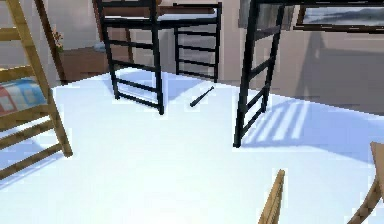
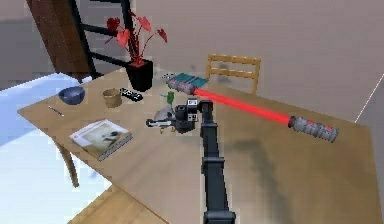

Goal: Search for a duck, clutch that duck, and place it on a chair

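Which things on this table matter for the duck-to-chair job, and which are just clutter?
Job: hand; wooden chair; small greenish thing by the hand, maybe the duck, too small to tell.
Lying about: potted plant, blue bowl, cup, book, red rod.

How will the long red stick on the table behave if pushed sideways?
The red stick looks round and lies flat on the table, so it would probably roll. It looks straight, so likely stiff. Being long, it may tilt if lifted at one end.
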{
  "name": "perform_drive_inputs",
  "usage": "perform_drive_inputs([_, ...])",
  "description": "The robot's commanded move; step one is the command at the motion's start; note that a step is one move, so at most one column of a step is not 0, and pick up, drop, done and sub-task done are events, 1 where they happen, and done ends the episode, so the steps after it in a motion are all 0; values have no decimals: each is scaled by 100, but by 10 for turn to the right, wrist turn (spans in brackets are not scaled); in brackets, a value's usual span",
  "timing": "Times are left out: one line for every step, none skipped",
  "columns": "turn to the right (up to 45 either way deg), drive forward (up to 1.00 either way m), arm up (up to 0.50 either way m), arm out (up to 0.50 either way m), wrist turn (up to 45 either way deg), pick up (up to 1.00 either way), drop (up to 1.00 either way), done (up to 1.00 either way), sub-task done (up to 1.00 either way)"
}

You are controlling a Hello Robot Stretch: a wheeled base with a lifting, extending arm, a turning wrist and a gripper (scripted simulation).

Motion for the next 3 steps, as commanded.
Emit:
perform_drive_inputs([0, 0, 10, 0, 0, 0, 0, 0, 0])
perform_drive_inputs([0, 0, 12, 0, 0, 0, 0, 0, 0])
perform_drive_inputs([0, 0, 0, 0, -450, 0, 0, 0, 0])
